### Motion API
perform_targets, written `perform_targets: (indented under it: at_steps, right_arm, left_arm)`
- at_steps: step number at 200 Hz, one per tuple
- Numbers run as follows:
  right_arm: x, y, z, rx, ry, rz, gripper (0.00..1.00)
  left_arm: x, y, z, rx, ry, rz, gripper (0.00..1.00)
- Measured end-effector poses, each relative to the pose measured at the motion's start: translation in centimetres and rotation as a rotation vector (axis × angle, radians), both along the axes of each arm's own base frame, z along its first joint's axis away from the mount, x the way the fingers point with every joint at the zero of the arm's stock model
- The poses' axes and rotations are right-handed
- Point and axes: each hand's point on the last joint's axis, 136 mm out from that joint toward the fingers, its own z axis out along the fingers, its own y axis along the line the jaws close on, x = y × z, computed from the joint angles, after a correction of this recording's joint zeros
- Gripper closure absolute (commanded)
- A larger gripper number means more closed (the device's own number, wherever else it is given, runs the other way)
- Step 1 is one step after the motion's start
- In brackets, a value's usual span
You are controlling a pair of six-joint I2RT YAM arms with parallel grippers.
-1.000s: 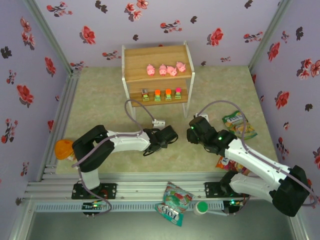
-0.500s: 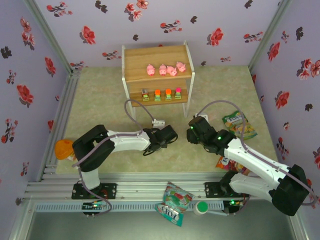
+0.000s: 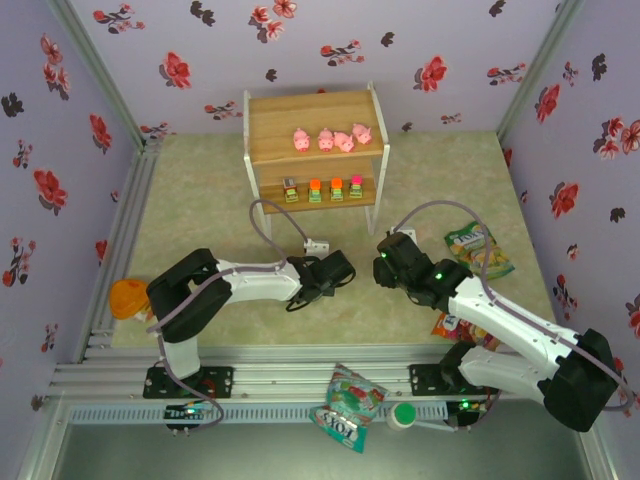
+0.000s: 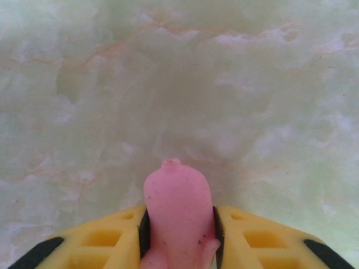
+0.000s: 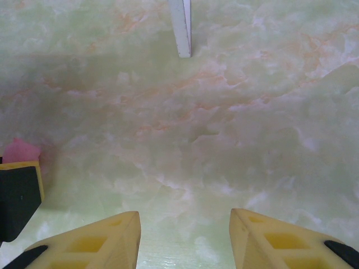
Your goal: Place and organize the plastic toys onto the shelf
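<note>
My left gripper (image 4: pixel 179 224) is shut on a pink pig (image 4: pixel 178 213), which is pinched between the yellow fingers just above the pale green tabletop. From above, that gripper (image 3: pixel 345 268) sits mid-table, in front of the shelf (image 3: pixel 310 125). Several pink pigs (image 3: pixel 331 139) stand in a row on the shelf's top board. Several blocky toys (image 3: pixel 325 189) line the lower board. My right gripper (image 5: pixel 185 235) is open over bare table with nothing between its fingers. It (image 3: pixel 385 262) faces the left one, and its camera catches the held pig (image 5: pixel 21 151) at the left edge.
One white shelf leg (image 5: pixel 181 25) stands ahead of the right gripper. Snack bags lie at the right (image 3: pixel 478 248) and by the near rail (image 3: pixel 348 405). An orange round object (image 3: pixel 128 298) rests at the left table edge. Flowered walls enclose the table.
The left jaws have closed onto the pink pig. Both arms have stayed almost where they were.
</note>
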Motion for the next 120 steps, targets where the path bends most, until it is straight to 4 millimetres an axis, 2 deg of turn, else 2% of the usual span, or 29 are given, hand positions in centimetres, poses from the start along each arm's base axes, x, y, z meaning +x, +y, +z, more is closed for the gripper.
perform_targets:
  at_steps: [75, 94, 120]
  right_arm:
    - [0.0, 0.0, 0.0, 0.001, -0.001, 0.0, 0.54]
    - [0.1, 0.1, 0.1, 0.007, -0.007, 0.0, 0.54]
    - [0.3, 0.2, 0.3, 0.013, -0.013, 0.0, 0.54]
  left_arm:
    - [-0.1, 0.4, 0.4, 0.014, 0.0, -0.002, 0.68]
    - [-0.2, 0.7, 1.5, 0.016, -0.012, -0.009, 0.68]
    - [0.2, 0.7, 3.9, -0.007, -0.049, -0.012, 0.68]
